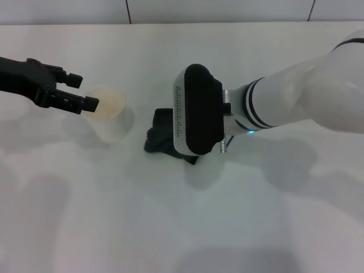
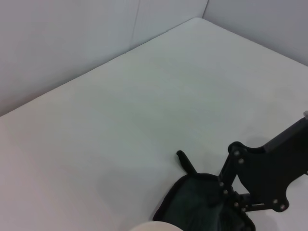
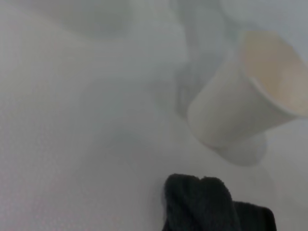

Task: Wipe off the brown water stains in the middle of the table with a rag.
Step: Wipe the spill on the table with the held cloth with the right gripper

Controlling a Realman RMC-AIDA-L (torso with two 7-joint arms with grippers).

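The dark rag [image 1: 157,134] lies bunched on the white table [image 1: 170,51], mostly covered by my right arm's wrist. In the left wrist view my right gripper [image 2: 229,199] presses down into the rag [image 2: 192,204] and is shut on its folds. The right wrist view shows a crumpled edge of the rag [image 3: 211,204]. The brown water stains are hidden; no blotch shows on the bare tabletop. My left gripper [image 1: 79,91] hovers open at the left, its lower fingertip by the rim of a cup.
A white paper cup [image 1: 108,112] with a brownish inside stands just left of the rag, close to my left gripper; it also shows in the right wrist view [image 3: 240,106]. A wall borders the table's far edge.
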